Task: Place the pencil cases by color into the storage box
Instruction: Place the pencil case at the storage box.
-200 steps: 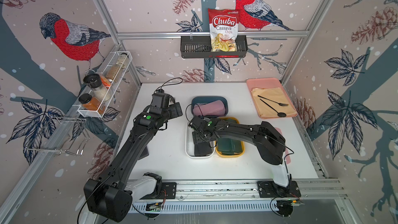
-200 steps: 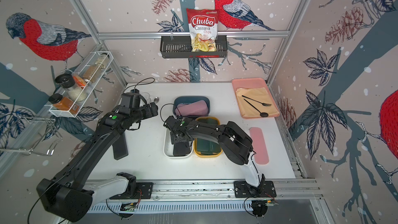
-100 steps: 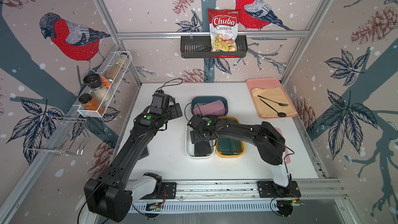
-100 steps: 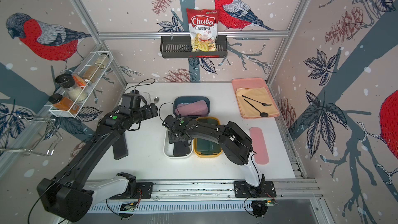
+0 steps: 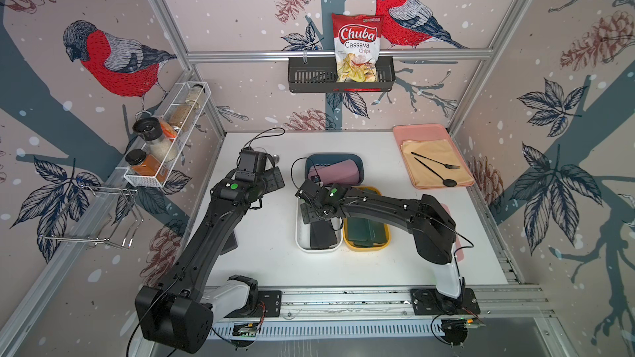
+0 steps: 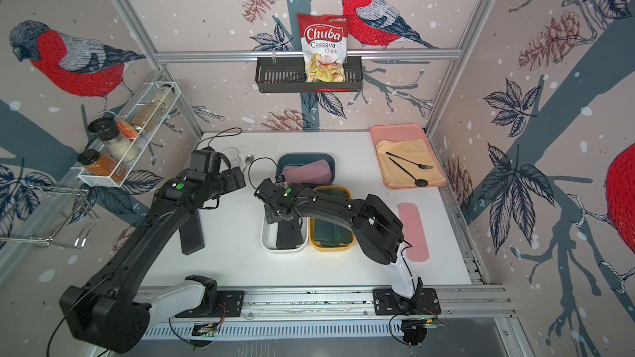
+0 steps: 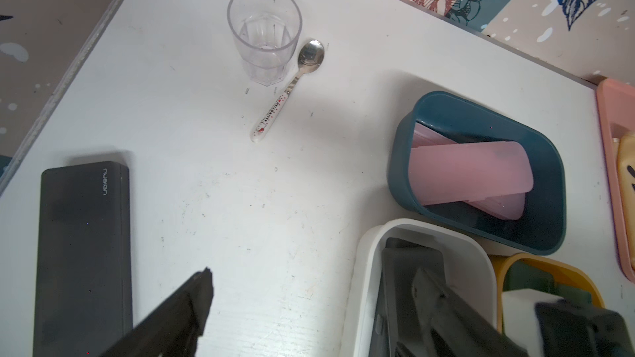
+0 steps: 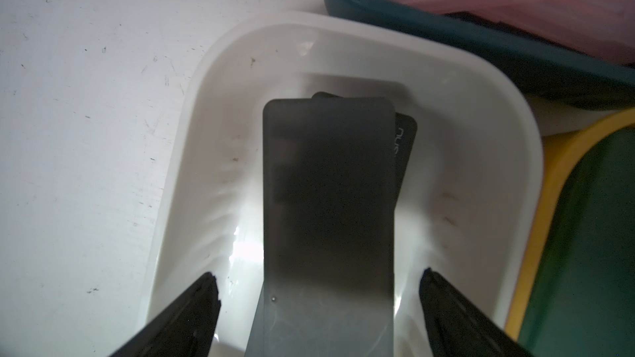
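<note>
Currently, in both top views, the right end effector [image 5: 314, 212] hangs over the white round-cornered plastic tub [image 5: 318, 249], which holds flat matte black pencil cases [image 5: 323, 235]. Dark green cases [image 5: 366, 233] lie in the yellow tub [image 5: 366, 248] and pink cases [image 5: 335, 173] in the blue tub [image 5: 331, 156]. One pink case [image 6: 414, 233] and one black case [image 6: 191, 235] lie loose on the white table [image 6: 240, 262].

Left wrist view: left end effector [image 7: 312, 279] spread wide, empty.

Right wrist view: jaws wide, flanking the top black case without contact.
</note>
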You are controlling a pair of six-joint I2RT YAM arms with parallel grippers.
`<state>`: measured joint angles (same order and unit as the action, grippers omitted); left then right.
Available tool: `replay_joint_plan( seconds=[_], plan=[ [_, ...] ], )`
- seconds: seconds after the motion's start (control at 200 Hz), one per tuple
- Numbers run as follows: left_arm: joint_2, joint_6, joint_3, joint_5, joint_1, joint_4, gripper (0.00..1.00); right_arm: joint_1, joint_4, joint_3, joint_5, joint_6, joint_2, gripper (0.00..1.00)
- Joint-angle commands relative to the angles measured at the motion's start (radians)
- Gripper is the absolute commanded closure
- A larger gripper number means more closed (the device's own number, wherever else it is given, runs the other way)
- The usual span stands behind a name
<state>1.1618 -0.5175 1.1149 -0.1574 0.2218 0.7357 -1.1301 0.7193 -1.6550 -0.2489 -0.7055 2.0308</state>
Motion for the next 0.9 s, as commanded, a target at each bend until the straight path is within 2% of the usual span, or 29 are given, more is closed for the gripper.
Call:
replay_joint_plan(
  seconds=[0.0,0.305,0.41,0.705,0.895],
  plan=[
    [-0.001,-0.012,-0.009,-0.006,-0.023,0.046,0.05,-0.001,0.013,-0.008,-0.046,0.029,-0.019,0.05],
    [0.019,0.02,-0.022,-0.023,-0.121,0.128,0.05,0.001,-0.039,0.006,-0.034,0.087,-0.049,0.05],
    [0.04,0.039,-0.049,0.018,-0.182,0.141,0.05,0.005,-0.06,0.031,-0.022,0.092,-0.069,0.05],
    [0.096,0.066,-0.153,0.028,-0.299,0.108,0.04,0.019,-0.096,0.091,-0.004,0.098,-0.101,0.05],
    [0.132,0.079,-0.143,0.027,-0.366,0.101,0.05,0.023,-0.102,0.106,-0.005,0.098,-0.112,0.05]
  ],
)
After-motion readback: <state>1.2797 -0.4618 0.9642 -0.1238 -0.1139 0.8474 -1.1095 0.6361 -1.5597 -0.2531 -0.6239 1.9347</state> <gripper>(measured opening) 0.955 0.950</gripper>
